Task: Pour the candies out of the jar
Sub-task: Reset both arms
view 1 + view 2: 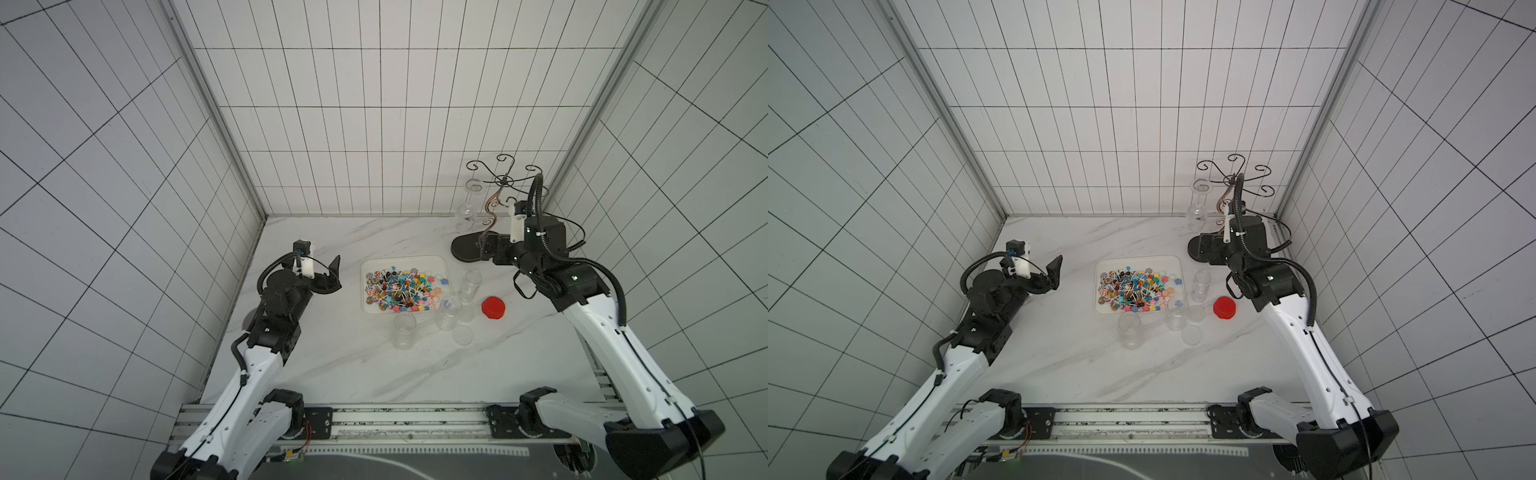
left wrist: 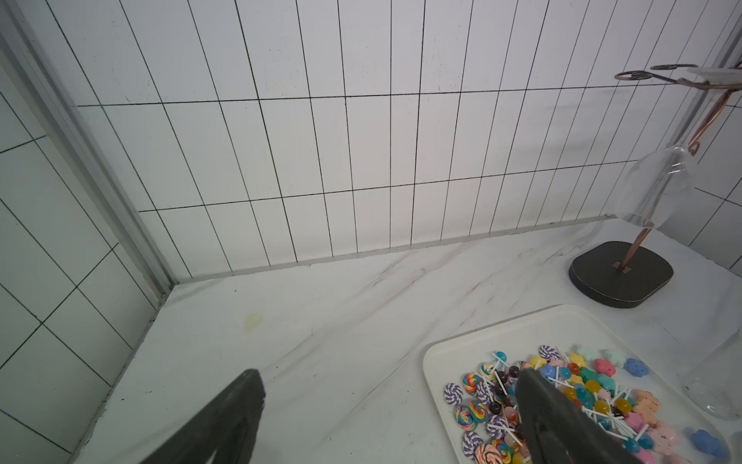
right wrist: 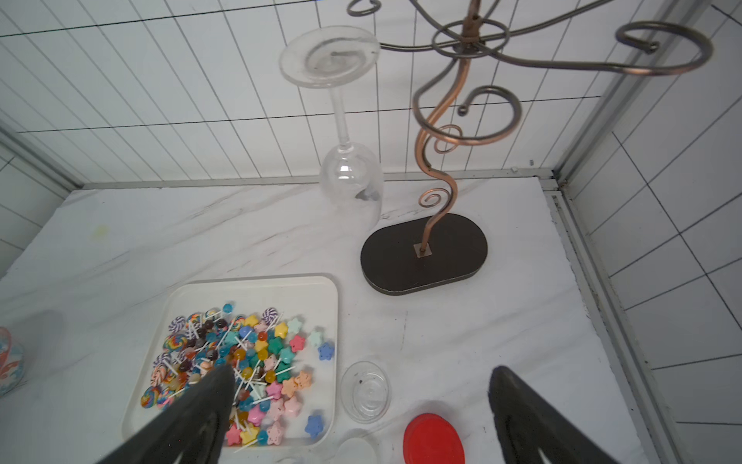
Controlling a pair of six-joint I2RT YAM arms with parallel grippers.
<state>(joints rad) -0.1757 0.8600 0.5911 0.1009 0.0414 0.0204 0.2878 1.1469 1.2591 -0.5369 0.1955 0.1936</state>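
The left gripper (image 2: 387,405) hangs wide open near the tray (image 1: 399,260), holding nothing. The right gripper (image 3: 361,379) is spread just as wide and empty above a clear jar (image 3: 365,391), with the red lid (image 3: 433,440) just beside it. The candies (image 1: 401,291) lie heaped in the tray. In both top views the right fingers blur into the dark stand base (image 1: 465,251); the right wrist view shows them apart. It alone shows a patterned object (image 3: 8,361) that I cannot identify.
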